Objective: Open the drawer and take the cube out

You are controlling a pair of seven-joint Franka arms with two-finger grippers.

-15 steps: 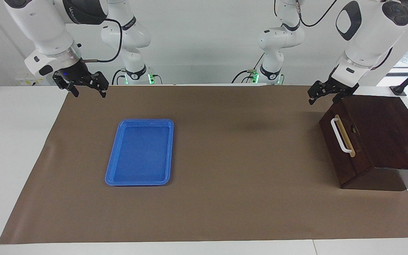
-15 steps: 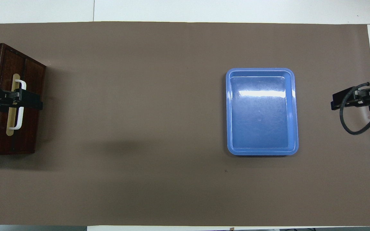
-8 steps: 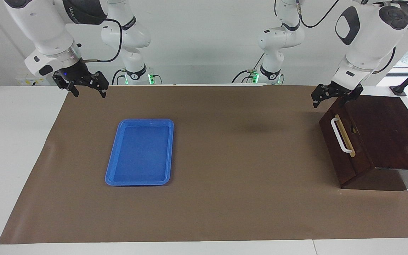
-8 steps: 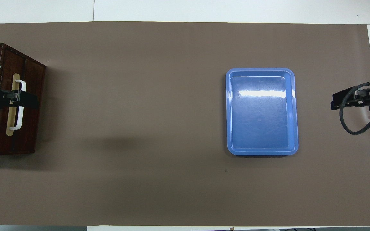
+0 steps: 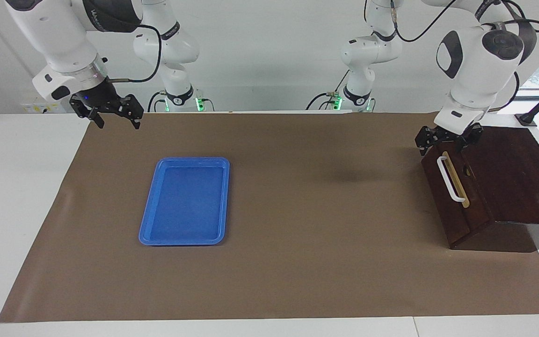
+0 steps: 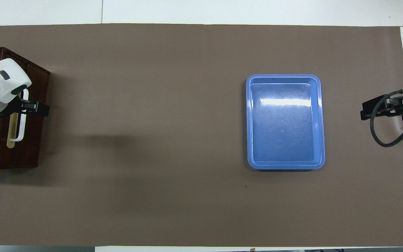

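Left gripper (image 5: 447,139), fingers apart, had descended since the earlier frame to the drawer (image 5: 456,196) top edge above its white handle (image 5: 450,179); drawer shut at left arm's end, cube unseen; straddle bar squarely before pulling; right gripper (image 5: 110,112) waited, open.

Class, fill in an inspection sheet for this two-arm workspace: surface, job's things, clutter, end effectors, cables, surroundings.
Surface: brown mat on a white table.
Job's things: drawer shut, in its box at the left arm's end; no cube seen.
Clutter: blue tray, nothing in it.
End effectors: left end effector over the drawer's upper edge by the white handle; right end effector open, waits over the mat's edge.
Cables: black cable on the right arm.
Surroundings: white wall.
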